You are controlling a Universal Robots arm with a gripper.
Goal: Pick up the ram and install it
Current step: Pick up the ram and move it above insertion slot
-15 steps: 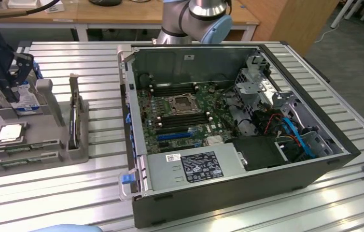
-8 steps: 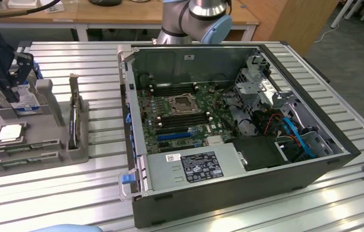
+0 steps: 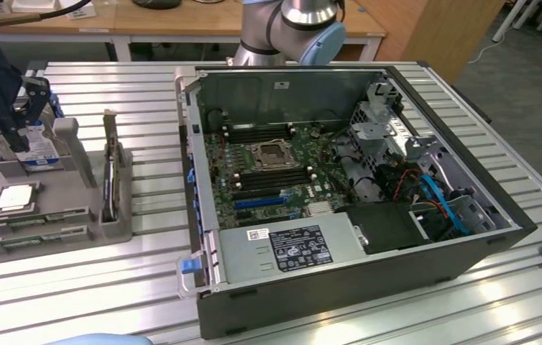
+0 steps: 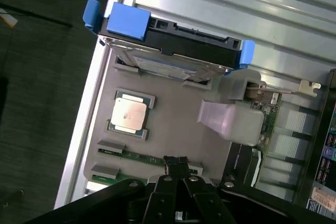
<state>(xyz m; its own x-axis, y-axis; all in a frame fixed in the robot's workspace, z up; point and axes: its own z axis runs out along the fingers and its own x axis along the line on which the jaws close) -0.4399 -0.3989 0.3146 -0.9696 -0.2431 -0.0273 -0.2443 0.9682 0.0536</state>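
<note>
— Checking edges and room first?
— Seeing the gray tray [image 4: 178, 98] sitting close to the rim of the slatted surface [image 3: 108, 79], with dark floor [image 4: 37, 103] beyond. Noting a bare strip of slats between the tray and the open computer case [image 3: 348, 295] at the exterior view's right.
— Anything standing tall?
— Spotting an expansion card [image 3: 110, 169] standing upright on the tray's case side, and a hard drive [image 4: 173, 64] propped at the end opposite the grooves.
— Holding what else?
— Cradling a CPU chip [image 4: 129, 115] flat in its pocket and seating the ram [image 4: 139, 156] on edge in a groove, with a second stick [image 3: 36, 238] just beside it. Showing the motherboard [image 3: 271, 165] and power supply [image 3: 290, 248] inside the case.
— And the hand?
— Finding the hand [image 4: 176, 161] hanging above the tray, closed up tight, gripping nothing, with the ram in its groove below.
</note>
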